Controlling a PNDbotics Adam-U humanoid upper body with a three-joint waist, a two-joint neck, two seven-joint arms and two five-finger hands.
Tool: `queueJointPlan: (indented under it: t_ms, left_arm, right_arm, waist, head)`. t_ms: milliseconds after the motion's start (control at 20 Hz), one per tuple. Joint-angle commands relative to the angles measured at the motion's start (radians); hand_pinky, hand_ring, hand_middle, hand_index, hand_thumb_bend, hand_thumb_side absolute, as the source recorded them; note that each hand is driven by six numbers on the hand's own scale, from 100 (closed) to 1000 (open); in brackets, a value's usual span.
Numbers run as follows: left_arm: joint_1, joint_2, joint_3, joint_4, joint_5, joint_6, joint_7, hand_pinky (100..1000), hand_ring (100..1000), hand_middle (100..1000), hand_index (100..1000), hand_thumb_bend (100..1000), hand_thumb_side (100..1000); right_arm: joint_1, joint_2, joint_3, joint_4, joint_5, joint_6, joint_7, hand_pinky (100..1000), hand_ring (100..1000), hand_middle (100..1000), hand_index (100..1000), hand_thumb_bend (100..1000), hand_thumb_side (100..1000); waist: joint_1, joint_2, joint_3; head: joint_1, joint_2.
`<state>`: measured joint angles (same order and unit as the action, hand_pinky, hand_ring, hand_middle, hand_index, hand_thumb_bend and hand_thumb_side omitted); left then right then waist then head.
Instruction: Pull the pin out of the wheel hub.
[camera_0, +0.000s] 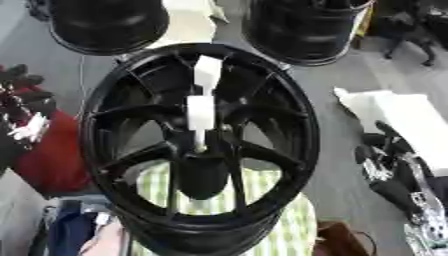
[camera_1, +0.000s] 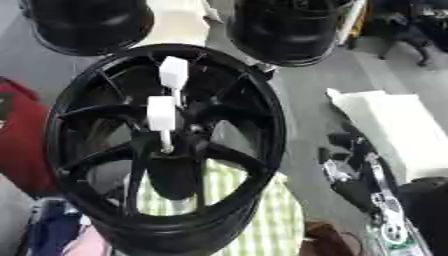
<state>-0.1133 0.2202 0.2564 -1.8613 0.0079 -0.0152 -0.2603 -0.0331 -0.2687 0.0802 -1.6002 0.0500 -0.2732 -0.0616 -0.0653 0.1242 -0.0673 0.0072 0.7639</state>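
A white pin stands in the centre of a black wheel hub. It has a thick white block-like handle and a thin stem that runs down into the hub's middle, just above the dark centre hole. Its long axis runs almost straight up and down the view, handle toward the far side, thin tip toward the near side. A second white block sits just above it, in line with it, tilted slightly to the right; whether the two are joined cannot be told.

The wheel's spokes fan out from the centre to a broad black rim that fills most of the view. It rests on a green and white striped cloth.

The right hand, black with silver parts, shows at the right edge, well apart from the wheel; whether its fingers are spread or curled cannot be told. At the left edge a dark shape against something red is the left hand; its fingers can be made out.

Two more black wheels lie beyond.
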Motion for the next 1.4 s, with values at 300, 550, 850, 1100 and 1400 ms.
queueJointPlan:
  t_ms: [300,550,850,1100,1400]
  left_arm:
    - [-0.004,0.011,0.002,-0.015,0.003,-0.002,-0.002,753,759,788,937,303,274]
    - [-0.004,0.013,0.002,-0.015,0.003,-0.003,-0.002,753,759,788,937,303,275]
    - [-0.029,0.098,0.002,-0.017,-0.003,-0.022,0.005,757,761,789,937,306,289]
    - [-0.109,0.305,0.003,-0.008,0.000,-0.080,0.050,769,766,791,934,295,308]
    - [-0.198,0.462,-0.019,0.004,0.019,-0.137,0.084,782,774,795,934,284,334]
  right_arm:
    - [-0.003,-0.011,-0.006,-0.022,-0.002,-0.003,-0.001,694,836,744,950,263,383]
    - [-0.003,-0.010,-0.006,-0.022,-0.002,-0.004,-0.002,694,837,744,950,264,383]
    - [-0.003,-0.014,-0.008,-0.021,0.000,-0.004,-0.002,694,837,743,950,264,382]
    - [0.001,-0.020,-0.008,-0.019,0.002,-0.003,-0.003,695,837,744,950,264,382]
    - [0.002,-0.023,-0.006,-0.016,0.005,-0.002,0.000,695,837,744,950,262,384]
  waist:
    - [0.005,-0.015,-0.005]
    - [0.006,-0.013,-0.007]
    - [0.012,-0.013,-0.014]
    - [0.017,-0.018,-0.018]
    - [0.018,-0.026,-0.019]
  head:
    - [-0.003,0.006]
    - [-0.004,0.006]
    - [-0.005,0.006]
    - [-0.007,0.006]
    - [-0.013,0.006]
